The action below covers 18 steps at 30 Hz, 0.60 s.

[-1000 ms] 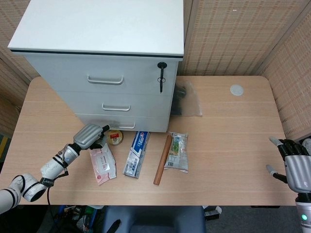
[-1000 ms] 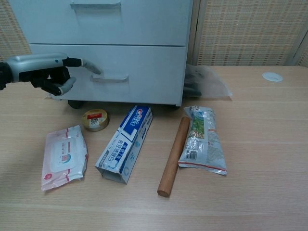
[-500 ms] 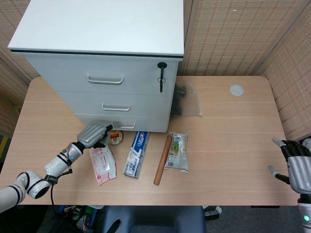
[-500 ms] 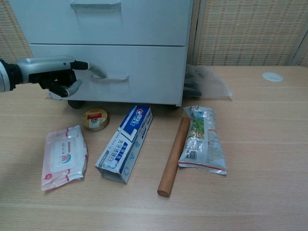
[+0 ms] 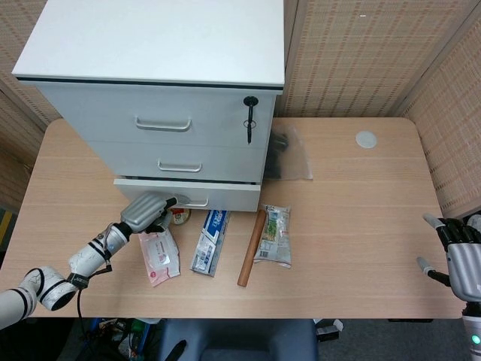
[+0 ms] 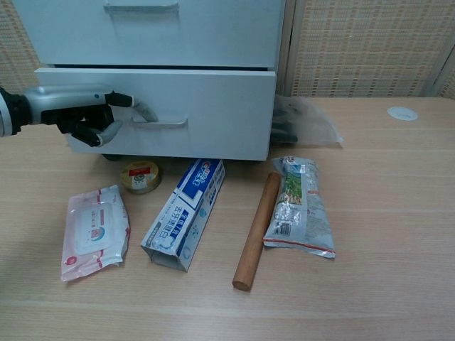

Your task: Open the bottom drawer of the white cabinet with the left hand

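The white cabinet (image 5: 158, 45) stands at the back left of the table, seen closer in the chest view (image 6: 192, 35). Its bottom drawer (image 5: 225, 197) (image 6: 213, 114) sticks out a little past the drawer above. My left hand (image 5: 144, 210) (image 6: 78, 106) is at the left end of the drawer's handle (image 6: 160, 124). One finger reaches out and hooks the handle; the others are curled in. My right hand (image 5: 462, 259) hangs off the table's right front corner, fingers apart, holding nothing.
In front of the drawer lie a wet-wipes pack (image 6: 94, 231), a small round tin (image 6: 140, 175), a toothpaste box (image 6: 186, 212), a wooden rolling pin (image 6: 257, 229) and a snack bag (image 6: 297, 206). A plastic bag (image 6: 302, 124) lies beside the cabinet, and a white disc (image 6: 402, 112) lies far right.
The left hand reached the bottom handle, hooked it and pulled; the bottom drawer has slid out a little toward me. The right hand barely moved.
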Tool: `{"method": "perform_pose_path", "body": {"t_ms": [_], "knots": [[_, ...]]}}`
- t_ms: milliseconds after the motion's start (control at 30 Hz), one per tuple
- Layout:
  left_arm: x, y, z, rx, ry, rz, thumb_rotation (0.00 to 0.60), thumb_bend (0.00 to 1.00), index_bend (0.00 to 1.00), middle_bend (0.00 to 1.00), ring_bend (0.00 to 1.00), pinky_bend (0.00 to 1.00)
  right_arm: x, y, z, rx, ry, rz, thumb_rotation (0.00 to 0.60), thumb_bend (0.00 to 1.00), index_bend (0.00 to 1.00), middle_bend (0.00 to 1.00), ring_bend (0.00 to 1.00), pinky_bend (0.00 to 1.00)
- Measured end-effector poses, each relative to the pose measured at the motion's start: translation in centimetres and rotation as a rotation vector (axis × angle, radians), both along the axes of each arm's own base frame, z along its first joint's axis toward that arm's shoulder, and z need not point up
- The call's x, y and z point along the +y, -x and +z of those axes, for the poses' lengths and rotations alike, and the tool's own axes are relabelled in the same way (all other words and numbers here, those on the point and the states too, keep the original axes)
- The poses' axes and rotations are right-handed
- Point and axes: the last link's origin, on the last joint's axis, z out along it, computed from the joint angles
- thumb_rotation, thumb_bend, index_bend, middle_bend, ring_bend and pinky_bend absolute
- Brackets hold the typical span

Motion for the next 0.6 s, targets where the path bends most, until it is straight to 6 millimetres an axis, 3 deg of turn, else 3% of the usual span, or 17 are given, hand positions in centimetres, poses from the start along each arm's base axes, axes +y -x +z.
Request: {"method": "perform_pose_path", "body": {"t_ms": [600], "knots": [[-3.8, -0.2, 0.8, 0.037, 0.033, -0.041, 0.6, 0.74, 0.23, 0.95, 0.98, 1.0, -0.1, 0.1, -0.1, -0.002, -0.005, 0.0, 0.6, 0.15, 0.2, 0.26, 0.19, 0.24]]}}
